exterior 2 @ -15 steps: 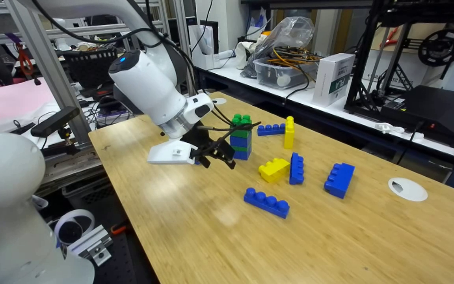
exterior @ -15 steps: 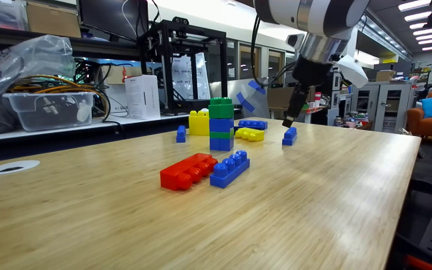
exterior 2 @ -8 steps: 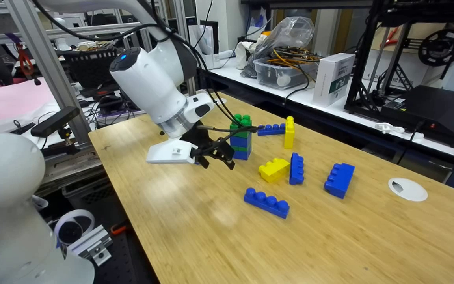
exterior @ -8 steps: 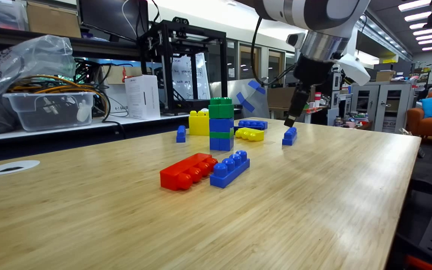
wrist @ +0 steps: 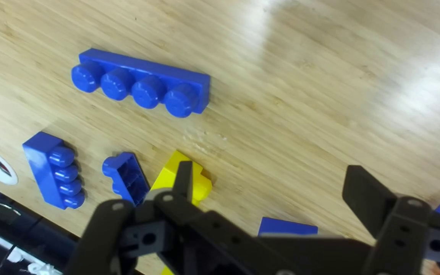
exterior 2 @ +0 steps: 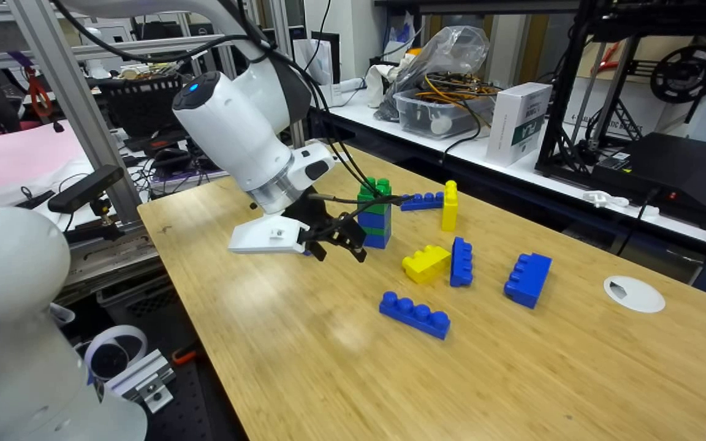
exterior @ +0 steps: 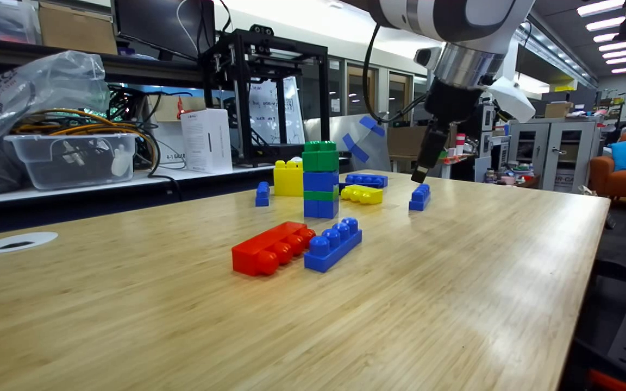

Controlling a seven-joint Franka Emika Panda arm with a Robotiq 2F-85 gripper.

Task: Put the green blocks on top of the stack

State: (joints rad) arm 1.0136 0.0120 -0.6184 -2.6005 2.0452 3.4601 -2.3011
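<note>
The stack [exterior: 321, 180] stands upright on the table in both exterior views, built of blue and green bricks. Of the green blocks, a taller green block [exterior: 320, 157] forms its top, and a thin green block [exterior: 321, 195] sits between blue bricks lower down. Cables cross in front of the stack [exterior 2: 375, 219] in an exterior view. My gripper [exterior 2: 339, 256] hangs above the table, apart from the stack as far as the views show. In the wrist view the gripper [wrist: 269, 170] has its fingers wide apart, nothing held; a blue face [wrist: 287, 225] is partly hidden behind its linkage.
A red brick [exterior: 269, 247] and a blue brick [exterior: 335, 247] lie side by side. Around the stack are a yellow brick [exterior 2: 425, 263], an upright yellow block [exterior 2: 449, 205] and blue bricks [exterior 2: 414, 315], [exterior 2: 527, 280]. A shelf with a black-framed machine [exterior: 269, 81] borders the table.
The arm's upper links and cables have shifted slightly, while the gripper has barely moved. The bricks and the stack stand as before.
</note>
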